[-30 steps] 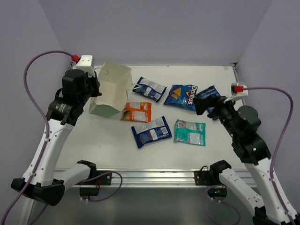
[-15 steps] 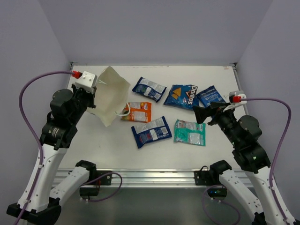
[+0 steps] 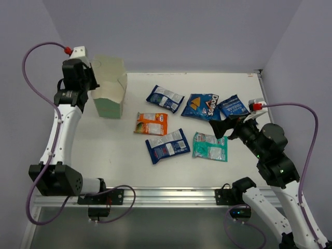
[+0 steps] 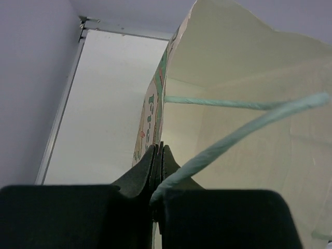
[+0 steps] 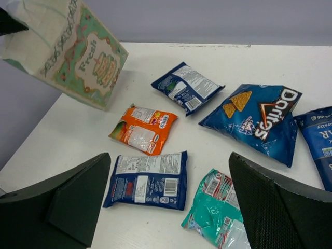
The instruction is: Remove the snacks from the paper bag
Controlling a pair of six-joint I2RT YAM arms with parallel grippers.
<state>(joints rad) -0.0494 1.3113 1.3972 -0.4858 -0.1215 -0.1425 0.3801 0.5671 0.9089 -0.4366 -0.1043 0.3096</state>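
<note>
The mint-green paper bag (image 3: 110, 85) hangs upright at the far left, held by its twisted handle in my shut left gripper (image 3: 88, 83). In the left wrist view the fingers pinch the bag's handle and I look into its cream inside. Six packets lie on the table: the Doritos (image 3: 204, 106), a blue chip bag (image 3: 234, 106), two blue-and-white packets (image 3: 165, 98) (image 3: 167, 145), an orange one (image 3: 151, 123) and a teal one (image 3: 210, 146). My right gripper (image 3: 222, 127) is open and empty above the teal packet (image 5: 220, 207).
The table's raised edge (image 3: 261, 78) runs along the right and back. A rail runs along the near edge (image 3: 171, 194). Purple walls close in on three sides.
My left arm has swung the bag up and back to the far left, from tilted over the orange packet to upright. The right gripper has drawn slightly left and lower.
</note>
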